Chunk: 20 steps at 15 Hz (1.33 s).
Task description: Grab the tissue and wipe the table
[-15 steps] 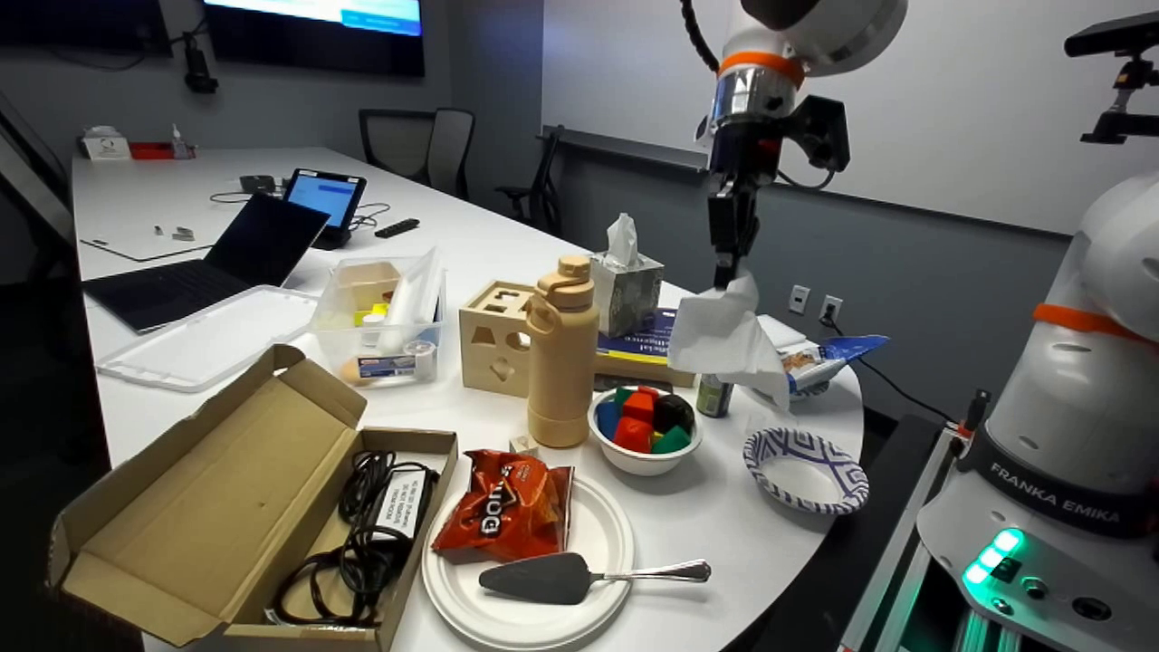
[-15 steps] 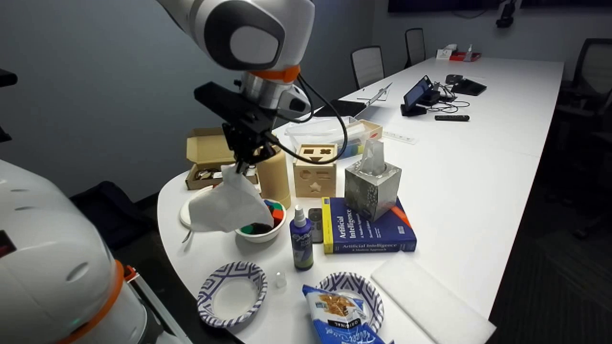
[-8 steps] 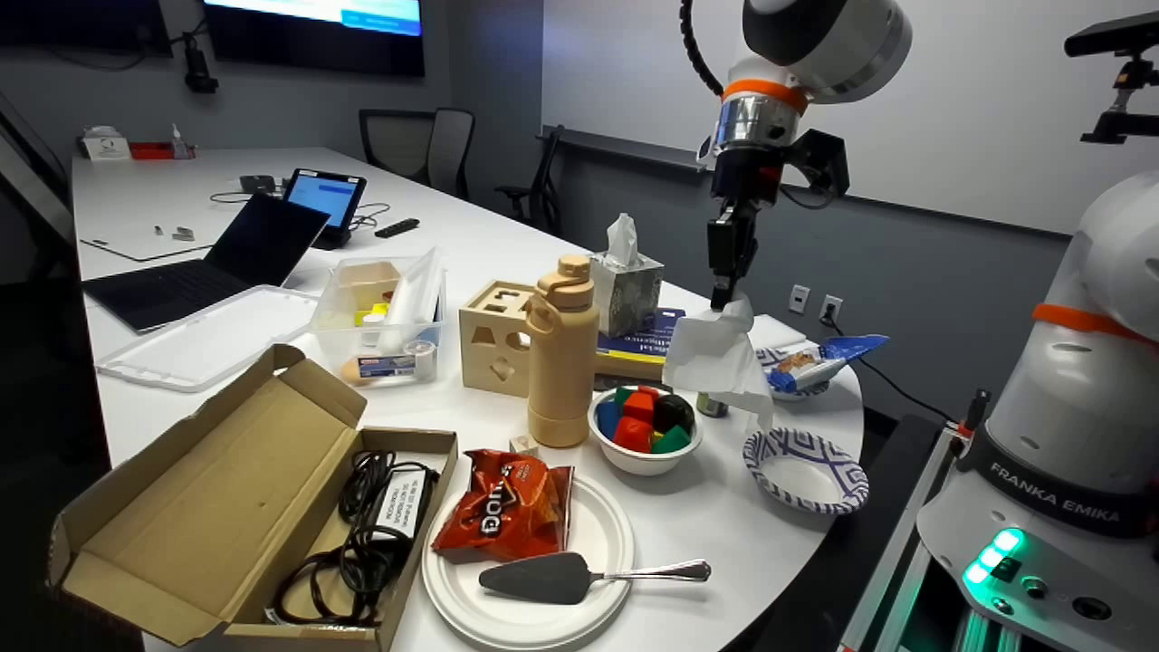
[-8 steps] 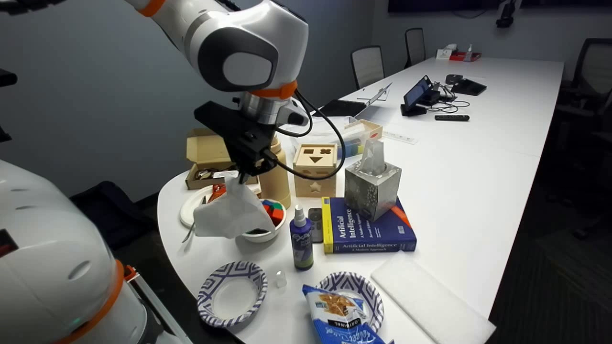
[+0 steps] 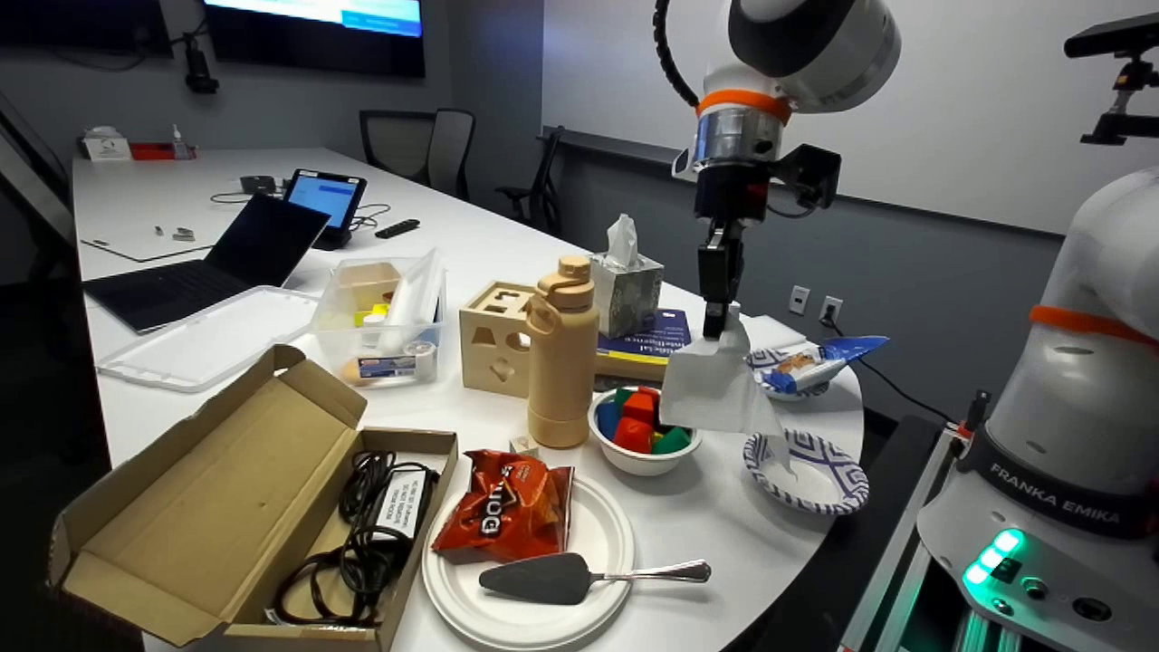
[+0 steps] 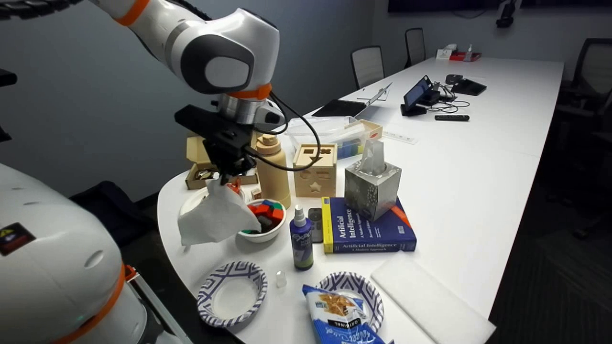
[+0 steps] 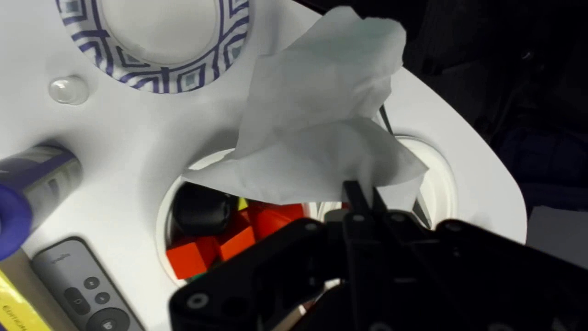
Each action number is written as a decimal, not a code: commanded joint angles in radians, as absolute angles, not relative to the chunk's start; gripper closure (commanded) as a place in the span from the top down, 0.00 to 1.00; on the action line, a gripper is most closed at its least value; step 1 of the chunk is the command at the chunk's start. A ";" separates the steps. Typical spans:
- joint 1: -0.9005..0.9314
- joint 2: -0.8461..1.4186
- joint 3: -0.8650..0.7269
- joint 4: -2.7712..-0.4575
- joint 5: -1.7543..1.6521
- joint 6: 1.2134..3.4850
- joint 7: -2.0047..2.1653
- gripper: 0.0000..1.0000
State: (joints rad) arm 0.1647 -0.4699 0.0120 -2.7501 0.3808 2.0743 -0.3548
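Found the end effector point(image 5: 714, 326) closed down fully, with fingertips pinched together on the upper part of the tissue point(image 6: 216, 220). Noted tissue hanging crumpled from the grip, raised over the rounded end of the surface point(image 6: 459, 205). Cannot confirm contact between its lowest corner and anything beneath. In the wrist view, observed tissue covering part of the bowl point(image 7: 163, 225) of blocks point(image 5: 636, 436) and part of the white plate point(image 7: 442, 184). In an exterior view, observed its lowest corner overlapping the patterned plate point(image 5: 838, 498), with spacing in depth unclear. Recorded on the white plate a chip bag point(image 5: 505, 518) and a cake server point(image 5: 541, 580), with handle past the rim. Recorded the tan bottle point(image 5: 563, 362) upright near the bowl, just beside the shape box point(image 6: 303, 186). Found the tissue box point(image 6: 373, 191) set on the book point(image 6: 375, 235), with remote point(image 6: 315, 224) and upright spray bottle point(image 6: 302, 246) to one side. Noted also a snack bag point(image 6: 336, 310) lying on a second patterned plate point(image 6: 376, 301), just beside a white pad point(image 6: 432, 301).
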 commanded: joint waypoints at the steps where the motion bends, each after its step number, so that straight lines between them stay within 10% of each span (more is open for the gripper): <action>1: 0.247 -0.476 0.064 -2.750 0.441 2.085 -0.306 0.00; 20: 0.299 -0.027 0.211 -2.754 0.479 2.366 -0.260 0.00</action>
